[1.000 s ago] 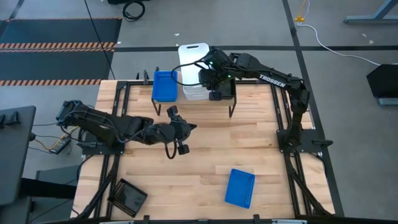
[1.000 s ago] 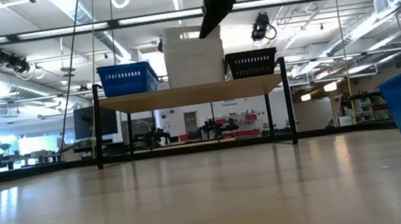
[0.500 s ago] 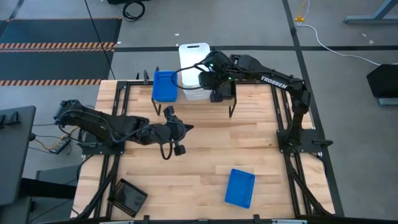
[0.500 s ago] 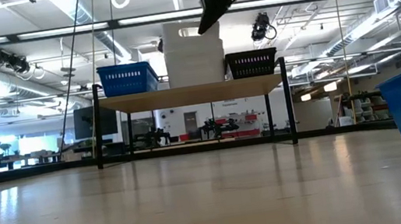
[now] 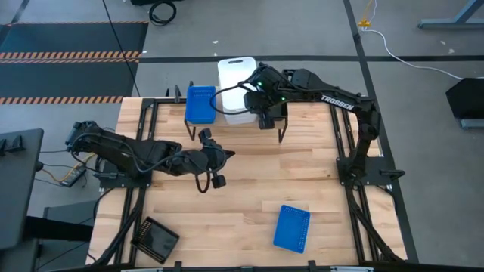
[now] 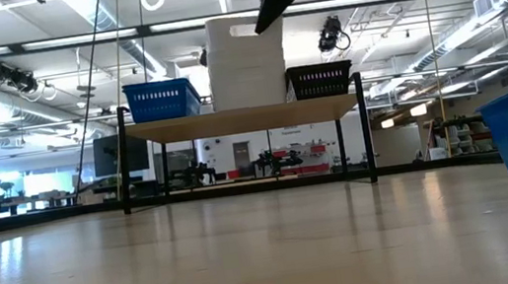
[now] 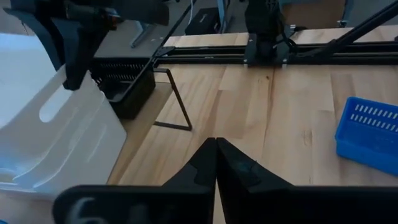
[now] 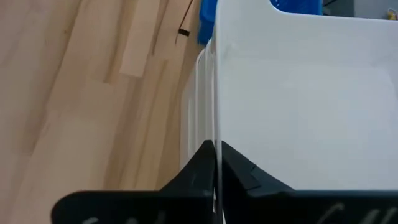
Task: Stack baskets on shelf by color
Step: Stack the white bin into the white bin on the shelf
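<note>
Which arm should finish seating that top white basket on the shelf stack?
The right. Its end effector is shut on the top white basket's rim above the shelf. The left end effector hangs shut over mid-table, holding nothing.

Shelf (image 6: 241, 119): low rack, light plank top, thin black legs, at table's 12 o'clock edge. On it: blue basket (image 6: 162, 100) at 9 o'clock end, white basket stack (image 6: 248, 83) in middle, black slotted basket (image 6: 319, 80) at 3 o'clock end. Top white basket (image 5: 236, 75) tilted, wall pinched by right gripper (image 5: 259, 94). Loose blue basket (image 5: 292, 227) on table at 5 o'clock; loose black basket (image 5: 154, 239) at 7 o'clock corner.
</note>
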You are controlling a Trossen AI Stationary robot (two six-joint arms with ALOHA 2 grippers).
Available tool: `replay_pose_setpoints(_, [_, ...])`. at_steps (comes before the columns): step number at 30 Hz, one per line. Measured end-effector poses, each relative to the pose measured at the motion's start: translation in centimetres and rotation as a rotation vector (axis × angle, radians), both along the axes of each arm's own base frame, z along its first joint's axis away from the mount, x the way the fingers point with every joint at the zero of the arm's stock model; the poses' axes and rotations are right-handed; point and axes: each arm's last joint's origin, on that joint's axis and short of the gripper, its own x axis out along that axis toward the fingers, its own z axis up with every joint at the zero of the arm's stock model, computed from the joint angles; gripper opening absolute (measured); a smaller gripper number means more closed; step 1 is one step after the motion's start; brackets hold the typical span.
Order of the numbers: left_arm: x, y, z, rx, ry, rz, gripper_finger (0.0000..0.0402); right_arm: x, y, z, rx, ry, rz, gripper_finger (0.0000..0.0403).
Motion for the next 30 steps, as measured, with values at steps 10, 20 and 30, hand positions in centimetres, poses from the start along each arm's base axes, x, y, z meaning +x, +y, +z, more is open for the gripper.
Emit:
replay_pose_setpoints(10, [0.0,0.0,0.0,0.0,0.001,0.0,0.0014,0.4,-0.5,0.0,0.028,-0.058,-0.01,0.0057])
replay_pose_setpoints(20, [0.0,0.0,-0.1,0.0,0.006,0.0,0.0019,0.7,-0.4,0.4,0.054,-0.122,-0.034,0.0101])
replay_pose_setpoints(30, [-0.1,0.0,-0.3,-0.013,0.028,0.012,0.0009,-2.3,-1.3,2.4,-0.159,-0.073,-0.292,0.0101])
